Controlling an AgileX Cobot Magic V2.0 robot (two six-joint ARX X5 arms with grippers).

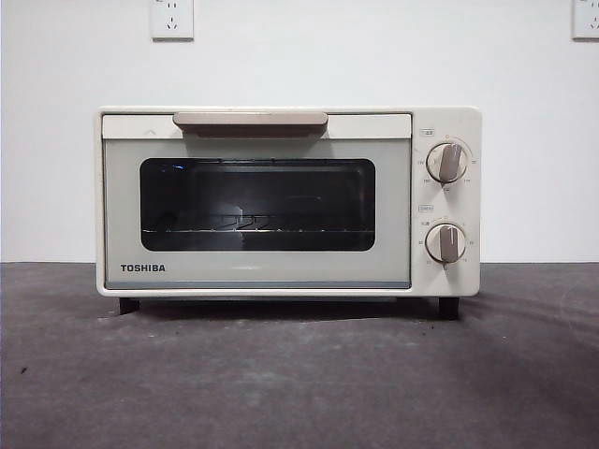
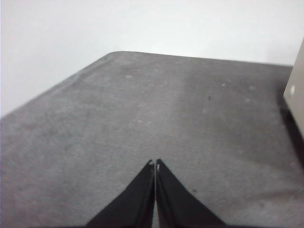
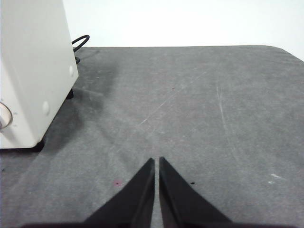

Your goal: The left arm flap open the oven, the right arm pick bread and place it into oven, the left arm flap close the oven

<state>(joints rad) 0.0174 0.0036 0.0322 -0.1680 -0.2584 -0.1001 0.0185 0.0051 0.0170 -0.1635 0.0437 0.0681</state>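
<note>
The cream-white TOSHIBA oven (image 1: 281,201) stands in the middle of the dark table, door shut, with its beige-brown bar handle (image 1: 250,122) at the top and two knobs (image 1: 446,162) on the right. A wire rack (image 1: 253,226) shows through the dark window. The bread is out of view. My left gripper (image 2: 155,163) is shut and empty above bare table, left of the oven, whose side (image 2: 297,90) shows at the edge. My right gripper (image 3: 156,160) is shut and empty over bare table, right of the oven's side (image 3: 33,71). Neither arm shows in the front view.
The grey table (image 1: 299,374) stretches before the oven. A black power cable (image 3: 80,42) runs behind the oven on its right. Two wall sockets (image 1: 172,18) sit high on the white wall. The table's far corner (image 2: 114,54) shows in the left wrist view.
</note>
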